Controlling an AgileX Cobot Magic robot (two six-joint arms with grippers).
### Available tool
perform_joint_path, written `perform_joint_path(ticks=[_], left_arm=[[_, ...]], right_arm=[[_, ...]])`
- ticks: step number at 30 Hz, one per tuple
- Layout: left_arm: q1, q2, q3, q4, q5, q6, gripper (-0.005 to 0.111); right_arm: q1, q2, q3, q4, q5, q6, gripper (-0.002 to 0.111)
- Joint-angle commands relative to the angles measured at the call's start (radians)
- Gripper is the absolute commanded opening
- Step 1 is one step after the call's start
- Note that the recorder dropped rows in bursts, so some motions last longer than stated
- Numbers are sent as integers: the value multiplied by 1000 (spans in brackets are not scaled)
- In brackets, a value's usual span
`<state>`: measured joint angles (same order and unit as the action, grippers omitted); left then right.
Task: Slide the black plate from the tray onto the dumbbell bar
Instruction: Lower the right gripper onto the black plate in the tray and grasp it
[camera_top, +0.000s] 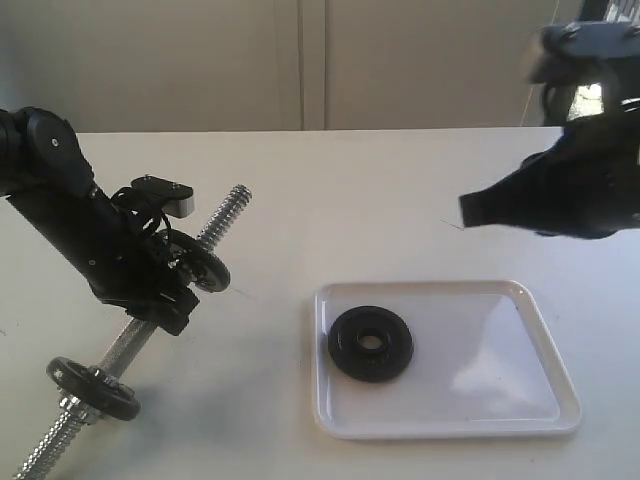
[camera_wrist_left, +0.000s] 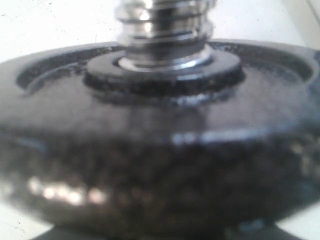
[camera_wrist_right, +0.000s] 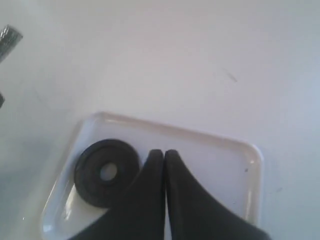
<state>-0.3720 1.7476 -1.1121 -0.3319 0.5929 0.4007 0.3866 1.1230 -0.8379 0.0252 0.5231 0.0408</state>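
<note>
One black plate (camera_top: 370, 343) lies flat in the left part of the white tray (camera_top: 480, 350). My right gripper (camera_top: 467, 210) hovers above the tray's far side, shut and empty. In the right wrist view its tips (camera_wrist_right: 164, 154) meet just beside the plate (camera_wrist_right: 106, 172) over the tray (camera_wrist_right: 215, 165). My left gripper (camera_top: 160, 298) holds the chrome dumbbell bar (camera_top: 225, 215) tilted above the table. A second black disc (camera_top: 207, 268) sits on the bar just above that grip and fills the left wrist view (camera_wrist_left: 160, 150), hiding the jaws. A third disc (camera_top: 96, 388) sits near the bar's lower end.
The bar's threaded upper end (camera_top: 238, 195) points toward the table's middle and shows in the right wrist view (camera_wrist_right: 7, 40). The white table (camera_top: 400, 200) stretches back to a pale wall. The tray's right half holds nothing.
</note>
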Motion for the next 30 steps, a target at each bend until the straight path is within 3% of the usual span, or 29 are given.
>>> perform_joint_path(ticks=[1,8,11,15,18,19,21,22,30], left_arm=[[0,-37,-16,-56,-9,1,0],[0,-37,-16,-56,-9,1,0],[0,-37,-16,-56,-9,1,0],[0,-37,-16,-56,-9,1,0],[0,-37,-16,-56,-9,1,0],[0,-37,-16,-56,-9,1,0],[0,-37,-16,-56,-9,1,0],[0,-37,-16,-56,-9,1,0],[0,-37,-16,-56,-85,1,0]], right_arm=[[120,123,-38,-2,25,-75,0],[234,380,-206,-105,220,-63,0],[249,535,-347,-192,365,-63,0],[249,658,-446,-173,400,-67,4],[249,692,-455,-92,365,-162,42],[249,698,-455,-87,360,-175,66],[249,701,-453,-87,347,-171,100],[249,703,-453,-87,332,-169,106],[249,725,-453,-93,337,-79,105]])
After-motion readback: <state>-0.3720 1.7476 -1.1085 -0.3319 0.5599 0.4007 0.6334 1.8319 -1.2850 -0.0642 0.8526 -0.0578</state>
